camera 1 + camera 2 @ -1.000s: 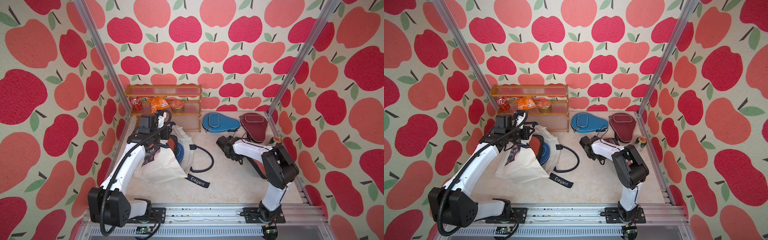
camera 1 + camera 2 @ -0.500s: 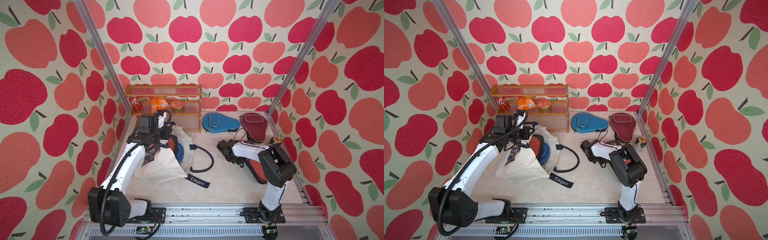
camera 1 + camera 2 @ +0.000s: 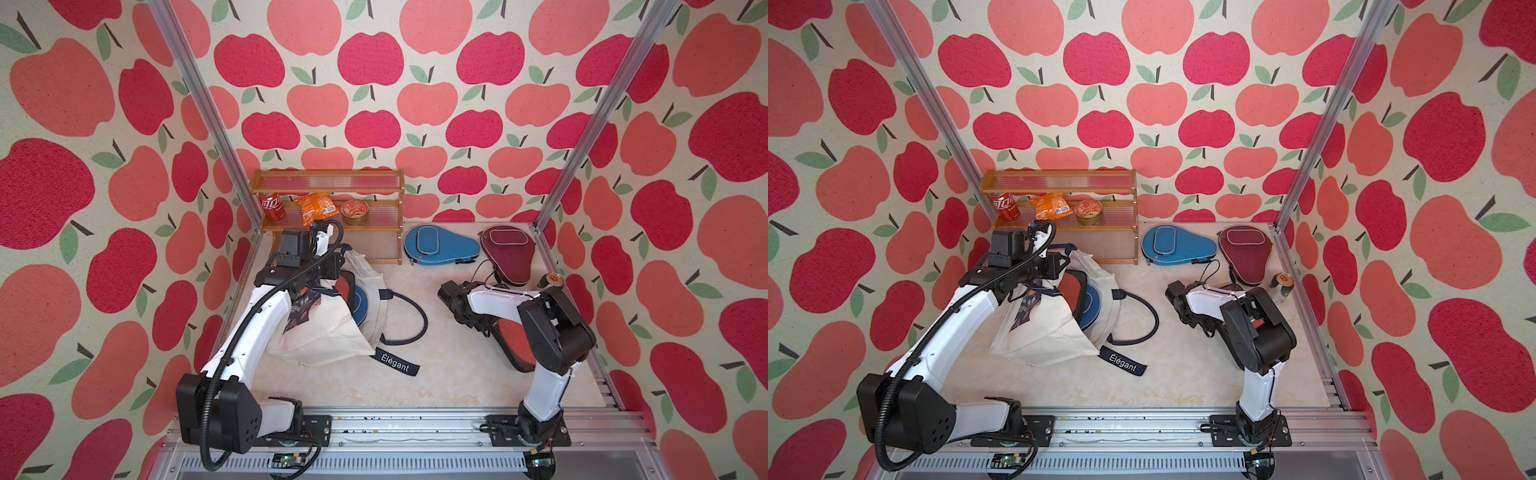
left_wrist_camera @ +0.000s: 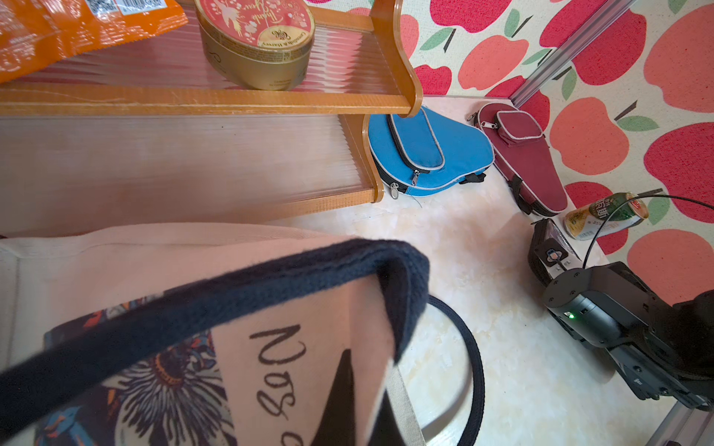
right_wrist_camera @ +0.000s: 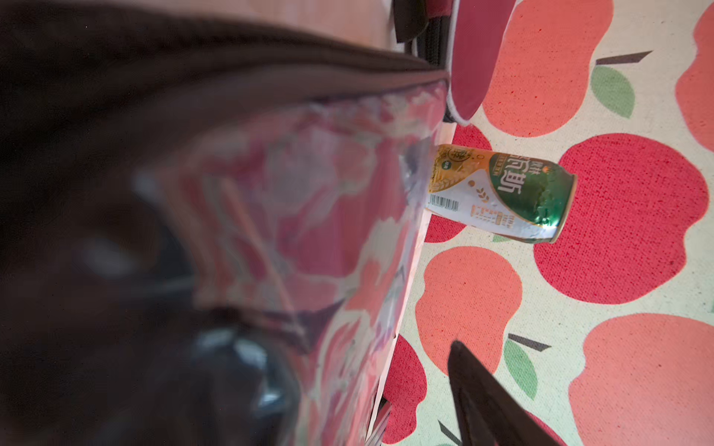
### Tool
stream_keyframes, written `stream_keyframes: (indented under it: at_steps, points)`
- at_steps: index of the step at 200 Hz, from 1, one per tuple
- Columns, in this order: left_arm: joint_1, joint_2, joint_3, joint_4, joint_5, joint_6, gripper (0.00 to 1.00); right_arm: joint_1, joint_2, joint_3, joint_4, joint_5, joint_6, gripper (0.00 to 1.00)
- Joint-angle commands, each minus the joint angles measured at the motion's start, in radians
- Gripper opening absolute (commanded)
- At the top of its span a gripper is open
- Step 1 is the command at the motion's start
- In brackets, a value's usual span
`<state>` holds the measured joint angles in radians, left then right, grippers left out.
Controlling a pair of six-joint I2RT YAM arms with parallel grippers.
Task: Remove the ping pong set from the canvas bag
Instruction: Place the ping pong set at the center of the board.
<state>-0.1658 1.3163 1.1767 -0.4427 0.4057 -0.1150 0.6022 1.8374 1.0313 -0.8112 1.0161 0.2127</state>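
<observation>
The left gripper (image 3: 334, 266) is clamped on the rim of the cream canvas bag (image 3: 324, 336) and holds its mouth up near the surface's left edge. A blue paddle (image 3: 360, 305) shows inside. By the right edge, the right gripper (image 3: 482, 328) stands with its jaws apart over a red paddle in a clear black-rimmed case (image 3: 513, 343).

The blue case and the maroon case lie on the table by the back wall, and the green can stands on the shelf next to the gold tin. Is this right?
One point is wrong: the green can stands on the table near the maroon case, not on the shelf. Both top views show it. The rest holds.
</observation>
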Motion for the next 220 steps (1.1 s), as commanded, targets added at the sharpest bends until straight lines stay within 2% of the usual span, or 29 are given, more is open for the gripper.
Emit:
stream_keyframes:
  at_steps: [1, 61, 128, 220]
  points:
    - [0.004, 0.001, -0.003, 0.045, 0.023, -0.013, 0.0, -0.014, -0.043, -0.007, 0.006, -0.048, -0.004, 0.8]
    - [0.004, -0.004, -0.006, 0.046, 0.017, -0.011, 0.0, -0.053, -0.122, -0.019, 0.016, -0.205, -0.023, 0.99]
    - [0.005, 0.019, -0.003, 0.041, 0.015, -0.011, 0.0, -0.129, -0.146, -0.002, 0.003, -0.373, -0.055, 0.99]
    - [0.005, 0.013, -0.003, 0.037, 0.006, 0.0, 0.0, -0.168, -0.216, -0.016, -0.002, -0.392, -0.059, 0.99]
